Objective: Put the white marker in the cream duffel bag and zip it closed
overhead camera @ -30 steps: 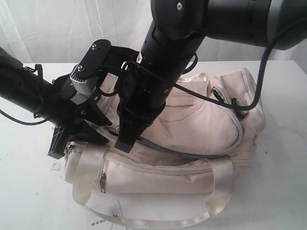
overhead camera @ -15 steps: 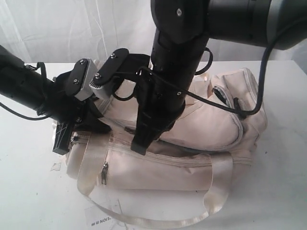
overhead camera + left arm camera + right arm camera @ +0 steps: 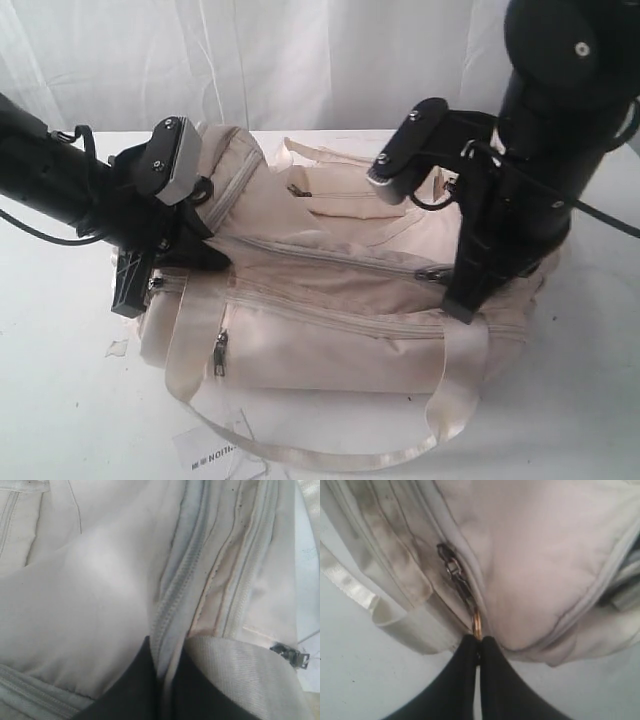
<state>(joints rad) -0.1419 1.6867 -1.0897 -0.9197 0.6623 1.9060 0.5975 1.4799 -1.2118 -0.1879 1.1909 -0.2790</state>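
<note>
Gripper (image 3: 479, 642) pinching zipper pull (image 3: 476, 622), cream duffel bag (image 3: 535, 555)

A white table (image 3: 60, 400) is lit evenly by soft, diffuse light, and faint shadows are cast on its top. Behind it, a white curtain (image 3: 300, 60) is hung in loose vertical folds across the backdrop.

This looks to me like a robotics lab station set up for recording. A plain white table (image 3: 60, 400) fills the near ground, and a white curtain (image 3: 300, 60) hangs as a backdrop along the far side. The black left arm (image 3: 50, 180) and right arm (image 3: 550, 150) reach in over one staged prop, the cream duffel bag (image 3: 330, 350).
</note>
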